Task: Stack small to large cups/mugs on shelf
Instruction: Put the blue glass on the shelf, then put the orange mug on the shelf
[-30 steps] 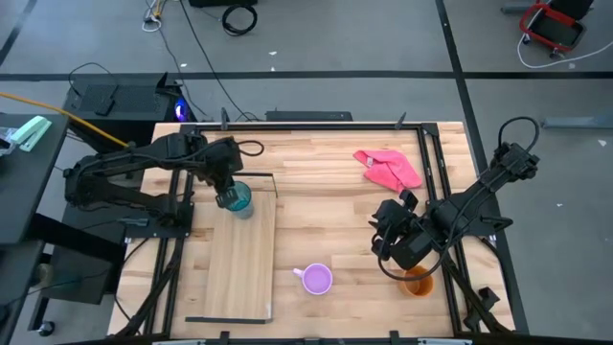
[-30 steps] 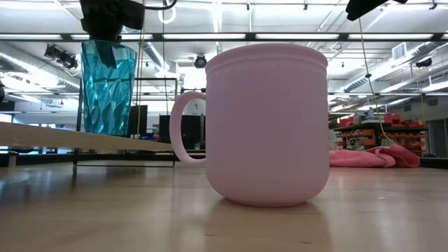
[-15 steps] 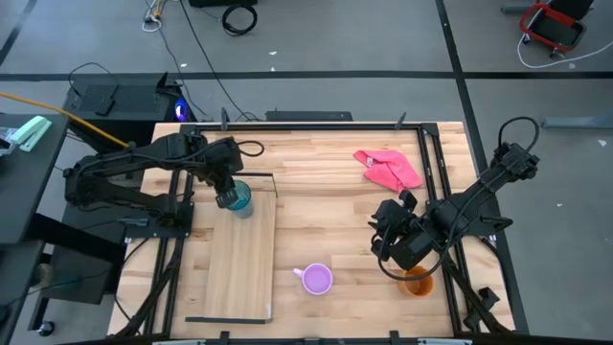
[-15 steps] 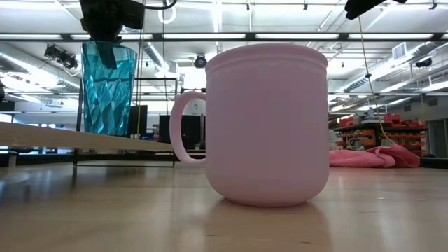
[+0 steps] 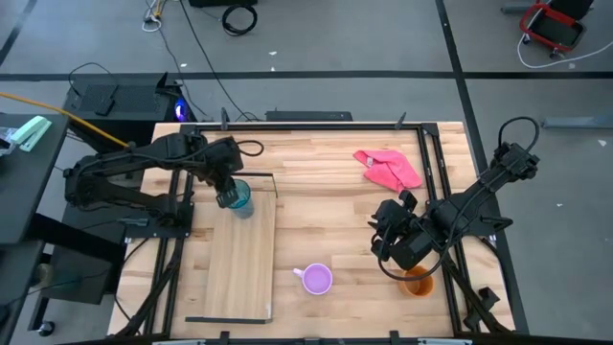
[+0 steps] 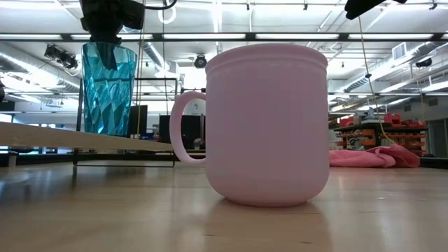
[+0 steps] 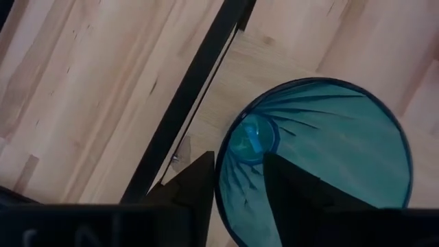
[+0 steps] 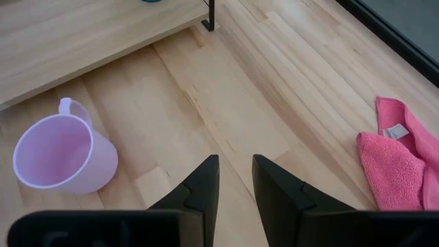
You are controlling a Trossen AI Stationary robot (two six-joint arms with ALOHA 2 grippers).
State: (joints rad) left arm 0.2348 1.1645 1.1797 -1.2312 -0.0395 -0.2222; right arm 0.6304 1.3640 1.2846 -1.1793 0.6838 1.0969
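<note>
Three vessels on your table, listed left to right across the high view.

Item 1: teal tumbler (image 5: 238,198), upright at the upper end of the shelf (image 5: 235,273), left of frame centre. Your left gripper (image 5: 228,195) sits at its rim; in the left wrist view one finger (image 7: 195,185) is outside the wall and the other inside, so the fingers are parted astride the tumbler's (image 7: 317,161) wall. In the low view the tumbler (image 6: 107,87) stands at upper left on the shelf board (image 6: 84,140).

Item 2: lilac mug (image 5: 316,279), lower centre, upright on the table (image 5: 326,201) just right of the shelf, mouth up. It fills the low view (image 6: 269,126), handle to its left.

Item 3: pink cloth (image 5: 388,169), upper right of centre, crumpled, well apart from the mugs.

Item 4: orange mug (image 5: 418,282), lower right, partly hidden under your right arm.

Your right gripper (image 5: 386,230) hovers right of centre, between the cloth and the orange mug, holding nothing; its fingers (image 8: 199,185) stand a narrow gap apart.
</note>
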